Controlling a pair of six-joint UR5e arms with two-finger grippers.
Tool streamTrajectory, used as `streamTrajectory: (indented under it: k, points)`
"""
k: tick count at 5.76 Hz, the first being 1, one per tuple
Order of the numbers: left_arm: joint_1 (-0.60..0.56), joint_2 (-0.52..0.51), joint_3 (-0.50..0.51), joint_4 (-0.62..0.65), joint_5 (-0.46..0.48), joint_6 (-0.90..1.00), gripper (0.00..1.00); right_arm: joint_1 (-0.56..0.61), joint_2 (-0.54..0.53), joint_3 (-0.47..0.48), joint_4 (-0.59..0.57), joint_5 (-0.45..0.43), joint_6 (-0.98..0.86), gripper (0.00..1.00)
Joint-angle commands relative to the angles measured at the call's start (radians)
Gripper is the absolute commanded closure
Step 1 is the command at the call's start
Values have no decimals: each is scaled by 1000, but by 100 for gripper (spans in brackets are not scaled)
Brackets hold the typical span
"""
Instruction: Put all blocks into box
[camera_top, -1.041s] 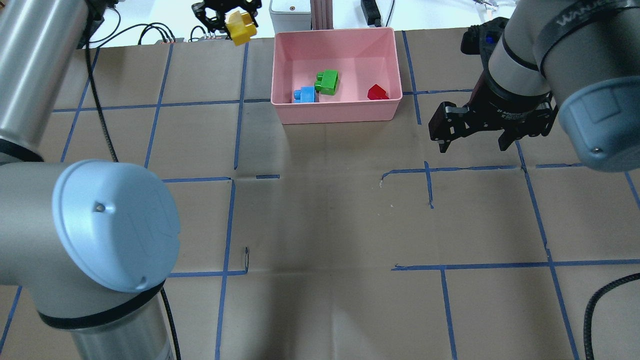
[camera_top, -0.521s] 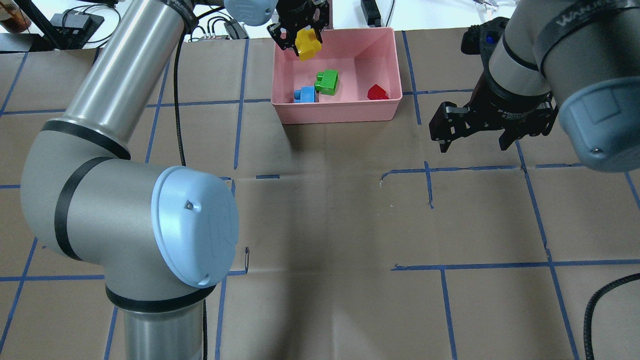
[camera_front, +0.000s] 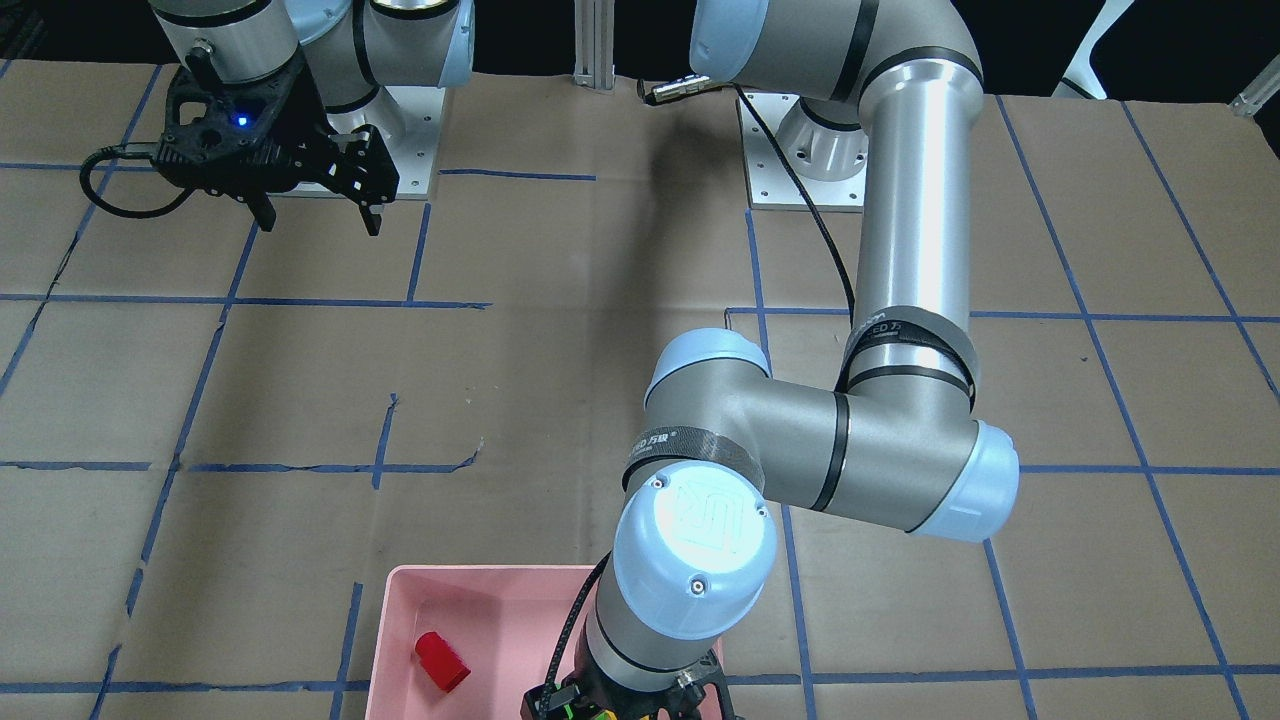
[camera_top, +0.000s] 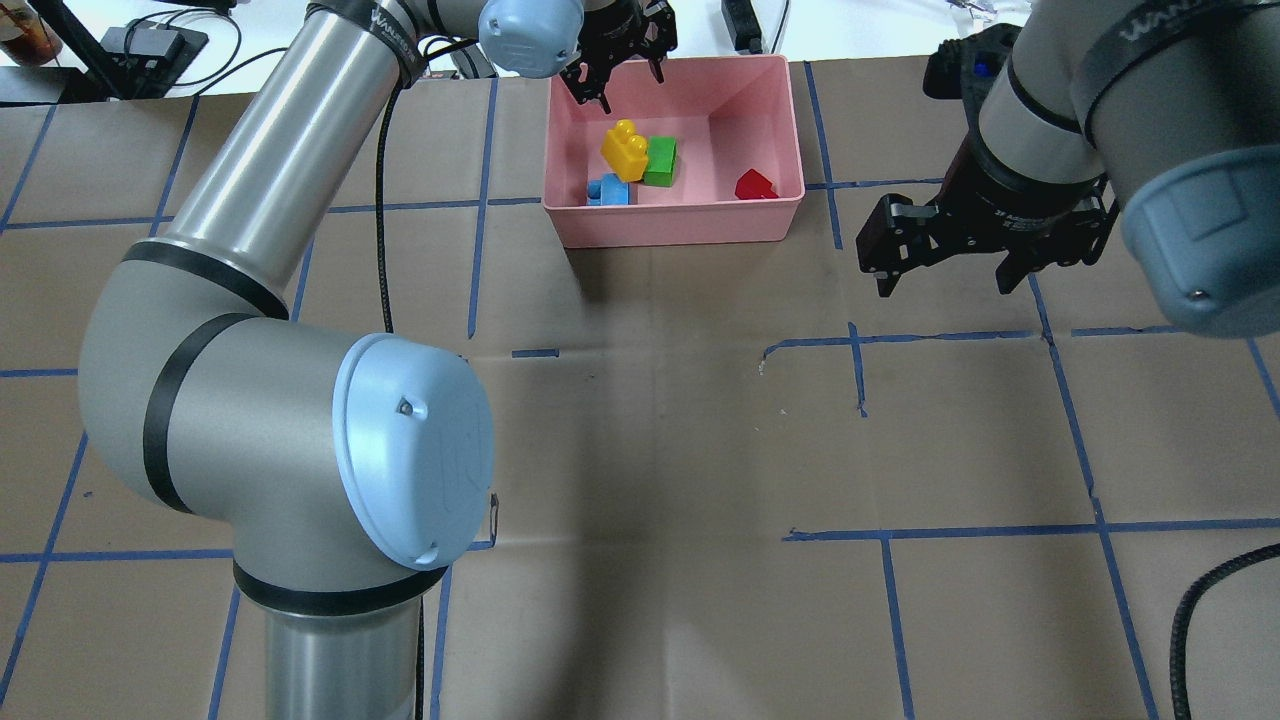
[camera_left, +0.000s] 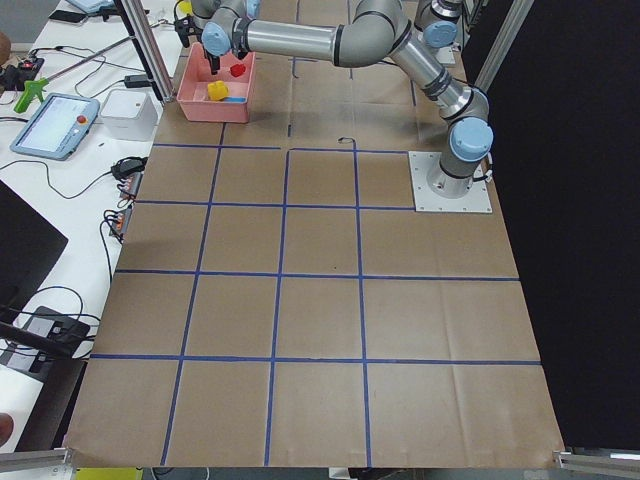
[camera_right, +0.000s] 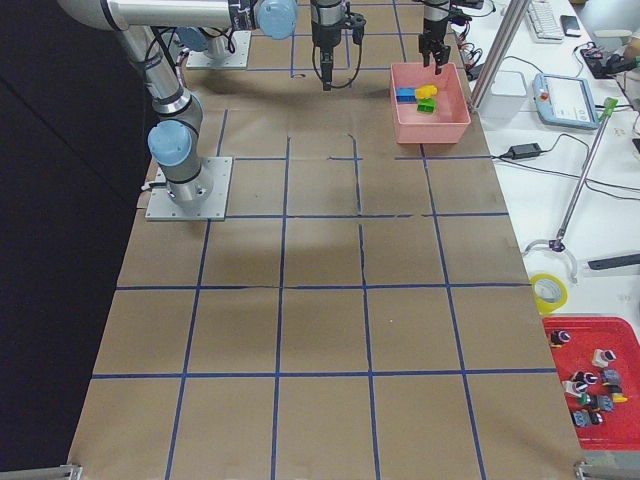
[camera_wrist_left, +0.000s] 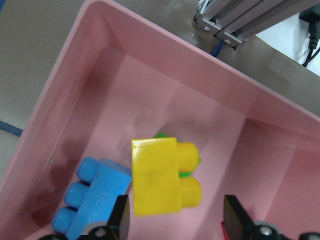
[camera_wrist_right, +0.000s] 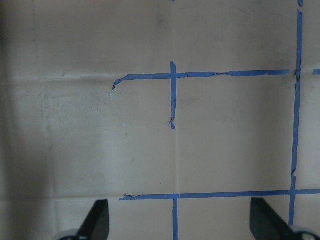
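The pink box (camera_top: 670, 222) stands at the table's far middle. In it lie the yellow block (camera_top: 625, 150), resting on the green block (camera_top: 662, 162) and by the blue block (camera_top: 608, 190), and the red block (camera_top: 755, 185) apart at the right. My left gripper (camera_top: 618, 80) hovers open and empty above the box's far left corner. In the left wrist view the yellow block (camera_wrist_left: 157, 182) lies below the spread fingertips (camera_wrist_left: 122, 215), beside the blue block (camera_wrist_left: 95, 195). My right gripper (camera_top: 945, 275) is open and empty above the table, right of the box.
The left arm's elbow (camera_top: 400, 450) stretches over the table's left half. An aluminium post (camera_wrist_left: 250, 20) stands just behind the box. Cables and devices (camera_top: 150, 40) lie past the far edge. Blue tape lines (camera_wrist_right: 172, 95) cross the brown paper.
My left gripper carried the yellow block from left of the box to over it, then opened. The yellow block now lies in the box. The right arm barely moved.
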Motion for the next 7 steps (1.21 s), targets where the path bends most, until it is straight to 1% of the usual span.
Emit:
streamTrajectory:
  k: [1, 2, 3, 4, 5, 6, 7]
  points:
    - [16, 70, -5, -49, 8, 14, 0, 0, 1, 0, -4, 1, 0, 0]
    - [74, 131, -19, -186, 5, 51, 0, 0, 3, -1, -4, 3, 0, 0]
    - [123, 221, -73, -286, 8, 139, 0, 0, 3, 0, -7, 3, 0, 0]
    - [183, 315, -186, -295, 8, 216, 0, 0, 1, 0, -5, -2, 0, 0]
    - [238, 443, -335, -294, 74, 440, 0, 0, 3, -1, -7, 1, 0, 0]
    - [268, 545, -470, -290, 102, 597, 0, 0, 1, -1, -7, 1, -1, 0]
    - [268, 634, -590, -278, 104, 693, 1, 0, 1, -3, -5, 1, 0, 0]
